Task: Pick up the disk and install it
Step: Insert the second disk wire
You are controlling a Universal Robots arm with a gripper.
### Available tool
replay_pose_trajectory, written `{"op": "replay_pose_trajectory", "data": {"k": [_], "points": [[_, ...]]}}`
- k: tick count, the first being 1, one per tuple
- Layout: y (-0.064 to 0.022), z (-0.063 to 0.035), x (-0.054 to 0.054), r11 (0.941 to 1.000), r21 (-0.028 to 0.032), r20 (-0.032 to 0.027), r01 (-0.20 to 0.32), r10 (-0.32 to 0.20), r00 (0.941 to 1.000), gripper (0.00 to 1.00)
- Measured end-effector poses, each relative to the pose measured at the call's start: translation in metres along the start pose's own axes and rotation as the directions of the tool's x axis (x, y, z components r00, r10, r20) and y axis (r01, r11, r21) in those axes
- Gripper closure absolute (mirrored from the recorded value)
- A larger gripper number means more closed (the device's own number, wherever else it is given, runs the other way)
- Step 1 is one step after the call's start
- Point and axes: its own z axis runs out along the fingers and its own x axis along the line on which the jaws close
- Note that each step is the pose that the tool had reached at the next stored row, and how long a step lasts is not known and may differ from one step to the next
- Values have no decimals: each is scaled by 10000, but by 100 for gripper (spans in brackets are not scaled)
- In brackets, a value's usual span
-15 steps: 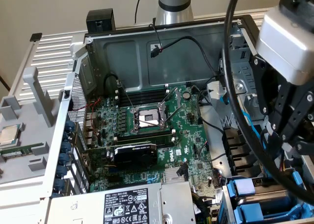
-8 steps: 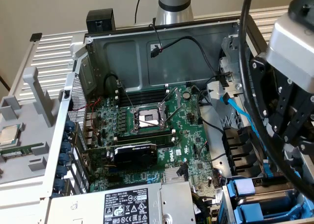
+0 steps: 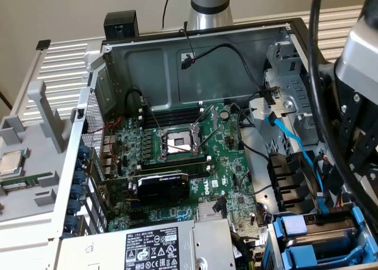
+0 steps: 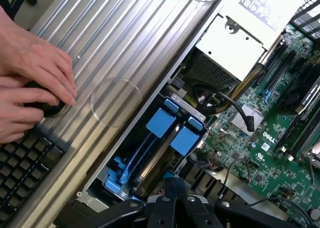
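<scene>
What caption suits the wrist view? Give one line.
Shut end effector above blue plastic drive carriers in the open computer case.

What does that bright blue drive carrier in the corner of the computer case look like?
The blue carrier looks like glossy plastic, with square blue pull tabs at its end and thin rails running back along a drive bay. It sits slotted in the case's corner at the exterior view's lower right, beside the power supply. The gripper hangs just above it.
</scene>
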Motion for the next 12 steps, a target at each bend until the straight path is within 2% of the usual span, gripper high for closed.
{"op": "replay_pose_trajectory", "data": {"k": [3, 6, 9, 12], "points": [[-1, 0, 0, 9985, -27, -14, 551, -551, 9985, 89], [0, 0, 0, 9940, -55, -27, 1097, -1097, 9940, 89], [-1, 0, 0, 9866, -83, -39, 1631, -1631, 9866, 89], [-1, -1, 0, 9762, -112, -49, 2165, -2166, 9762, 89]]}}
